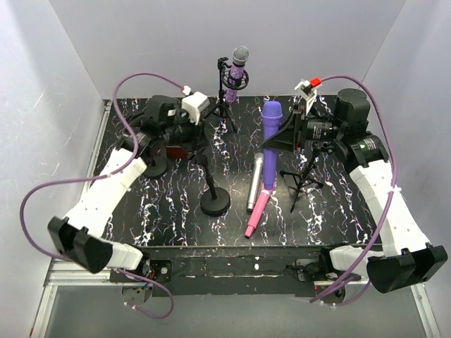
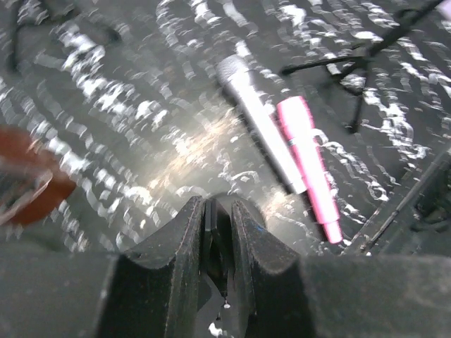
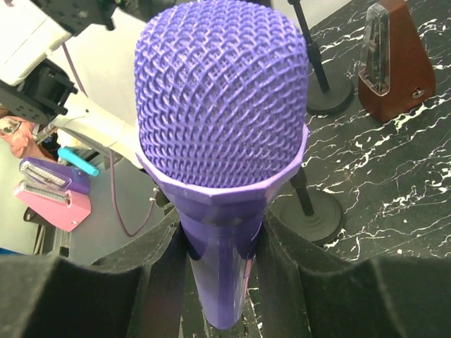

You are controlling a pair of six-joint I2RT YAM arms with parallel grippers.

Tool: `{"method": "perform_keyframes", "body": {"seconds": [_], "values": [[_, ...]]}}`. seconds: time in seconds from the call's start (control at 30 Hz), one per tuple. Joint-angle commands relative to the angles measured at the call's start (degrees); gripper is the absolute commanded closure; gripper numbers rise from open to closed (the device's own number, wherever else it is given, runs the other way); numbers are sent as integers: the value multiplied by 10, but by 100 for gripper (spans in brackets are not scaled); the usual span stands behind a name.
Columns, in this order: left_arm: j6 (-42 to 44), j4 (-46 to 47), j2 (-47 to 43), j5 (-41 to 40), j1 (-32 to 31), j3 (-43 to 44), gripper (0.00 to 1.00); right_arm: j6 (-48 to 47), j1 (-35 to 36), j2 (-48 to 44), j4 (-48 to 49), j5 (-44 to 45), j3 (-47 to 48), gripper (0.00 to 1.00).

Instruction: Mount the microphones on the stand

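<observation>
One microphone of four looks mounted. The glittery purple microphone (image 1: 239, 65) stands upright in the clip of the far tripod stand (image 1: 224, 107), just left of centre. The other three are not on a stand yet.

Near the left arm, a round-base stand (image 1: 156, 166) sits beside the dark red box (image 1: 174, 149). A second round-base stand (image 1: 215, 202) is at the near centre, and both appear empty. Just right of it, the silver-grey microphone (image 1: 252, 184) and the pink microphone (image 1: 256, 213) lie flat on the table (image 1: 338, 211). They are side by side and close enough that they may be touching. Right of them, the violet microphone (image 1: 271, 134) is off the table, its head pointing up. Under the right arm is another tripod stand (image 1: 303, 179) with nothing in it. By my judgement about a quarter of the job is done, and the violet one is next.

The left gripper (image 2: 217, 211) has its jaws pressed almost together, with only a thin slot between them. Something dark shows in that slot, but the blurred wrist view does not let me tell whether it is a held thing. The gripper has no microphone, and the silver-grey and pink ones lie well beyond its tips.

The right gripper (image 3: 222, 236) is closed partway around the violet microphone's body just below the mesh head. One finger presses each side.
</observation>
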Motion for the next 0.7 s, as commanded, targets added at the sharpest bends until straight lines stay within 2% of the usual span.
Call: {"method": "perform_keyframes", "body": {"seconds": [0.0,0.2,0.33,0.4,0.53,0.67], "values": [[99,29,49,154,-16,54,100,-3,-4,-20,25,-20,-10,99],[158,11,81,154,-63,66,100,-7,-4,-20,27,-27,-15,99],[156,15,78,135,-83,51,100,-10,-4,-20,26,-32,-14,99],[143,29,62,116,-83,36,97,-17,-4,-20,22,-35,-16,99],[109,67,24,76,-83,-4,73,-28,-4,-20,15,-41,-21,99],[80,84,-4,44,-81,-22,53,-47,-2,-18,7,-41,-19,99]]}}
